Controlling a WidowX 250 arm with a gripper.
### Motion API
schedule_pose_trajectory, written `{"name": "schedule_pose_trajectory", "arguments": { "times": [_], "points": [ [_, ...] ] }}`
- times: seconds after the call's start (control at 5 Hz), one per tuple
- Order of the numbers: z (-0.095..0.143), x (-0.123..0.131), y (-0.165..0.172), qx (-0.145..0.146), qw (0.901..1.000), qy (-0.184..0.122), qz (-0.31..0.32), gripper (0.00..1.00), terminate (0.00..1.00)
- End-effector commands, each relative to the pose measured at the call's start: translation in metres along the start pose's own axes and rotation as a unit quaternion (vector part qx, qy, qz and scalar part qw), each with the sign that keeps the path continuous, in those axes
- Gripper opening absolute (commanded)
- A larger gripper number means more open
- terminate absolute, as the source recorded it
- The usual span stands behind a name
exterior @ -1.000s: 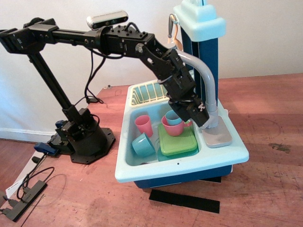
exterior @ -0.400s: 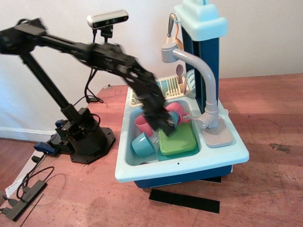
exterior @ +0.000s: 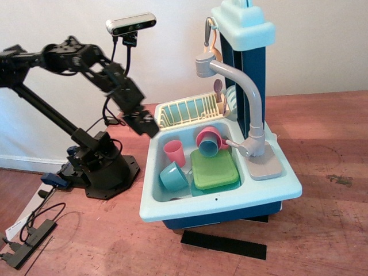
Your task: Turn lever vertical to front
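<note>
The lever [exterior: 234, 144] is a short thin grey rod that juts left from the grey faucet base [exterior: 256, 147], pointing towards the sink basin. The tall curved faucet spout [exterior: 242, 86] rises above it. My gripper [exterior: 148, 127] hangs outside the toy sink, over its back left corner and far left of the lever. It holds nothing that I can see. Its jaws look like one dark shape, so I cannot tell whether they are open or shut.
The light blue toy sink [exterior: 218, 201] holds a pink cup [exterior: 175, 152], a teal cup [exterior: 172, 175], a green tray [exterior: 214, 168] and a pink bowl with a blue cup [exterior: 208, 141]. A yellow dish rack [exterior: 187, 112] sits behind. My arm's base [exterior: 100, 168] stands at the left.
My arm has pulled back from the faucet base, across the basin to the left, and now sits outside the sink. The lever is uncovered and points left towards the basin.
</note>
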State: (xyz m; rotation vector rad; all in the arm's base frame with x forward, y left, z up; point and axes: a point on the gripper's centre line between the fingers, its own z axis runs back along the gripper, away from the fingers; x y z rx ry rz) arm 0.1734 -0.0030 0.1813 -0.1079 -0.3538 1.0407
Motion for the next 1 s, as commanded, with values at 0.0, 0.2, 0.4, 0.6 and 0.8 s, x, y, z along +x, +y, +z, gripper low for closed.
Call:
{"name": "schedule_pose_trajectory", "arguments": {
  "times": [0.0,0.2,0.4,0.6,0.8],
  "points": [
    [0.0131,0.0037,0.0011,-0.03,0.9994,-0.002,-0.018,1.0,0.0],
    [0.0131,0.0037,0.0011,-0.03,0.9994,-0.002,-0.018,1.0,0.0],
    [0.0131,0.0037,0.0011,-0.03,0.9994,-0.002,-0.018,1.0,0.0],
    [0.0131,0.0037,0.0011,-0.03,0.9994,-0.002,-0.018,1.0,0.0],
    [0.0131,0.0037,0.0011,-0.03,0.9994,-0.002,-0.018,1.0,1.0]
  ]
}}
